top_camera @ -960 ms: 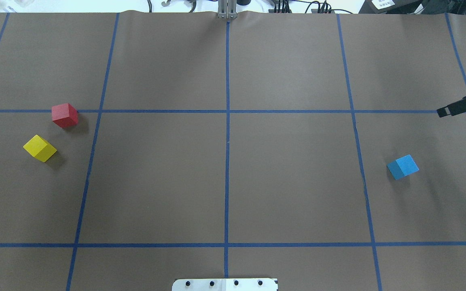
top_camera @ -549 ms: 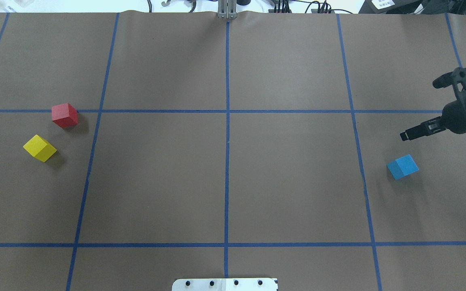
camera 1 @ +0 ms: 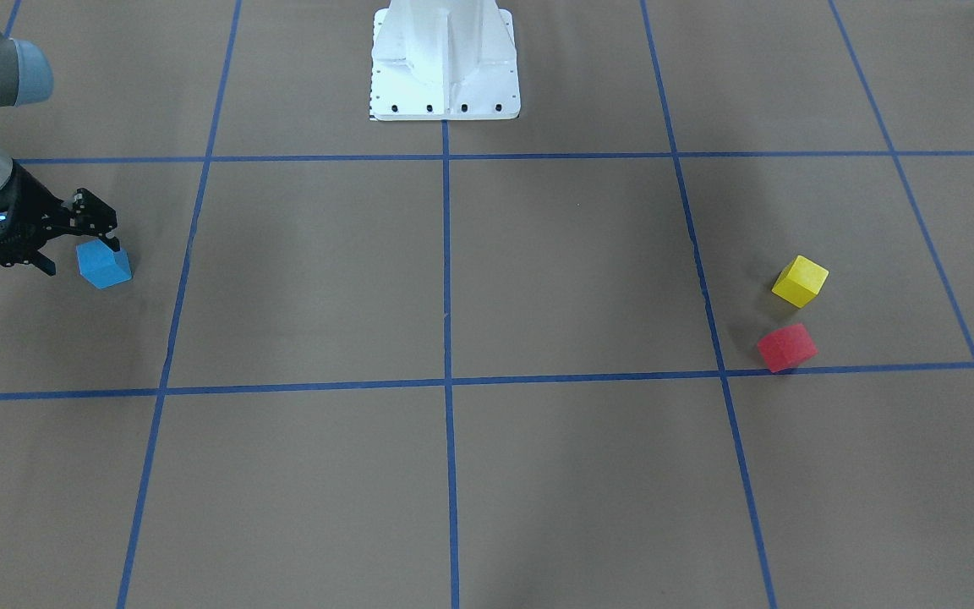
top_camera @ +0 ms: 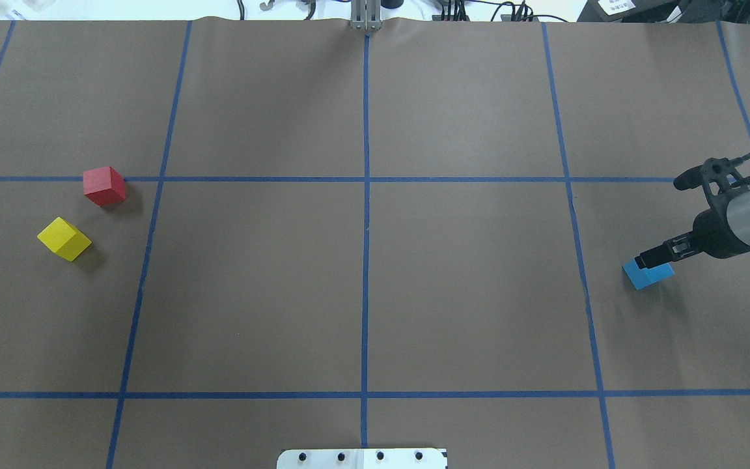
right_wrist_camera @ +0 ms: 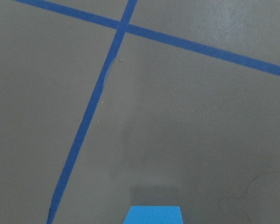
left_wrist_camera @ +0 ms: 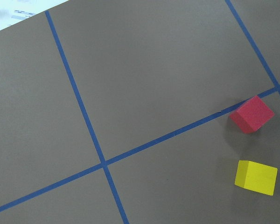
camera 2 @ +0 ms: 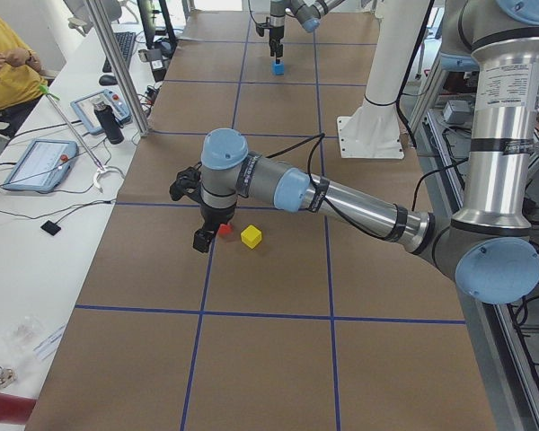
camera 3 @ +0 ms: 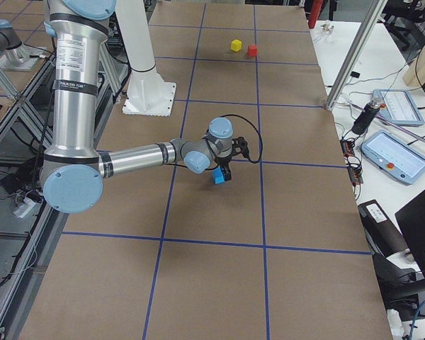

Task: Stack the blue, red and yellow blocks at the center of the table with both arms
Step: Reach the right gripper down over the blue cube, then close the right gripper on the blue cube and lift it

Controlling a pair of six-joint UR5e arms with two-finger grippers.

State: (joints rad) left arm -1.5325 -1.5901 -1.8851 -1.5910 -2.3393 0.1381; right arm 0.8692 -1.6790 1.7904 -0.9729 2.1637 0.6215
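Right pincer (top_camera: 648,260) has just swung in over the blue block (top_camera: 645,279), looks open and empty, block on the counter (top_camera: 466,293) well right of the pedestal (top_camera: 362,458), so we're pre-grasp; left pincer (camera 2: 202,238) is empty, open or closed we can't tell.

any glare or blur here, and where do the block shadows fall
Overhead view: no glare on the matte brown table; small red cube and small yellow cube cast soft shadows to their lower right. Front-facing view: white bolted pedestal looks washed out. Right wrist view: slightly soft, sky blue cube cut off by the bottom edge.
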